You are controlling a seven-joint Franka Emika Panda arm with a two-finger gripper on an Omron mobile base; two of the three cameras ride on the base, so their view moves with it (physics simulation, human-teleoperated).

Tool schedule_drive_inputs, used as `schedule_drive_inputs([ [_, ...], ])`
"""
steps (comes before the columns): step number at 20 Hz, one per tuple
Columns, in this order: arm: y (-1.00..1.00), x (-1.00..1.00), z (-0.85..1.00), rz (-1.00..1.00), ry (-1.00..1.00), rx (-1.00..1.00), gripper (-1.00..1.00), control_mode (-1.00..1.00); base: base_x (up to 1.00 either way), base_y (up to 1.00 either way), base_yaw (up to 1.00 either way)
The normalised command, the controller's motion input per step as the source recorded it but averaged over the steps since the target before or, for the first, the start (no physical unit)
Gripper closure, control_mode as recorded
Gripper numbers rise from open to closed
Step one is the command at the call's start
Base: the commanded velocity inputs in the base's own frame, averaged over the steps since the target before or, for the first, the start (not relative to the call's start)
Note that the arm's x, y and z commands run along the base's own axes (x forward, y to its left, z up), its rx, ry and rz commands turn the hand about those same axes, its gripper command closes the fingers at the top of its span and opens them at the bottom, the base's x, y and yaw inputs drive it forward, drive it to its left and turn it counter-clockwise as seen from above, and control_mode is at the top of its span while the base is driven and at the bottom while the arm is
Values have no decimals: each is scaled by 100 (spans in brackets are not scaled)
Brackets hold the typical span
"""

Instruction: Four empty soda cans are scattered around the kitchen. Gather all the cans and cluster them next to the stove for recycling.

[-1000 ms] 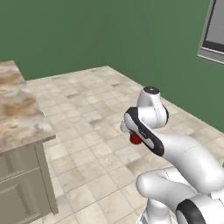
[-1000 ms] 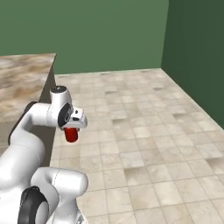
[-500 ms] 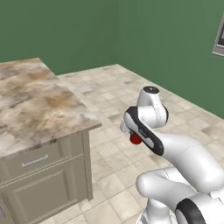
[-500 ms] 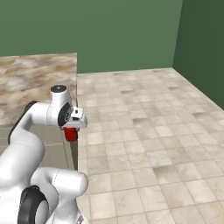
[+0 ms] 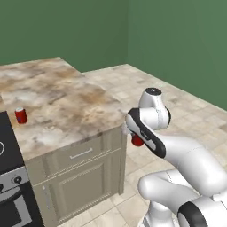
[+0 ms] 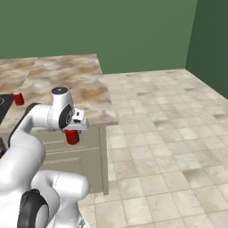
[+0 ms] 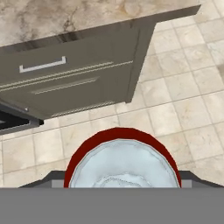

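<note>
My gripper [image 5: 135, 138] is shut on a red soda can [image 5: 137, 141], held upright in the air beside the corner of the marble counter [image 5: 66, 102]. The right base view shows the same can [image 6: 71, 137] hanging under the gripper [image 6: 72, 132] in front of the cabinet. From the hand camera, its silver top and red rim [image 7: 123, 160] sit between the jaws. A second soda can [image 5: 20, 115] [image 6: 18, 98] stands on the counter close to the stove [image 5: 6, 153], whose black top edge [image 6: 3, 103] shows at the left.
Grey cabinet fronts with a drawer [image 5: 82, 154] [image 7: 65, 70] run under the counter. The stove's silver panel with knobs [image 5: 13, 181] lies at the lower left. Beige tiled floor [image 6: 169, 133] stretches to the right, up to green walls [image 5: 177, 40].
The whole picture has swung as the base moved: the counter grew larger, and the stove and the second can came into view. The arm and the held can kept their pose.
</note>
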Motion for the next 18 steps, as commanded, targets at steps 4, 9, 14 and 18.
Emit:
schedule_drive_inputs([
  [4,0,0,0,0,0,0,100,100,4,68,19],
  [9,0,0,0,0,0,0,100,100,6,71,25],
  [14,0,0,0,0,0,0,100,100,20,61,25],
  [18,0,0,0,0,0,0,100,100,31,55,27],
])
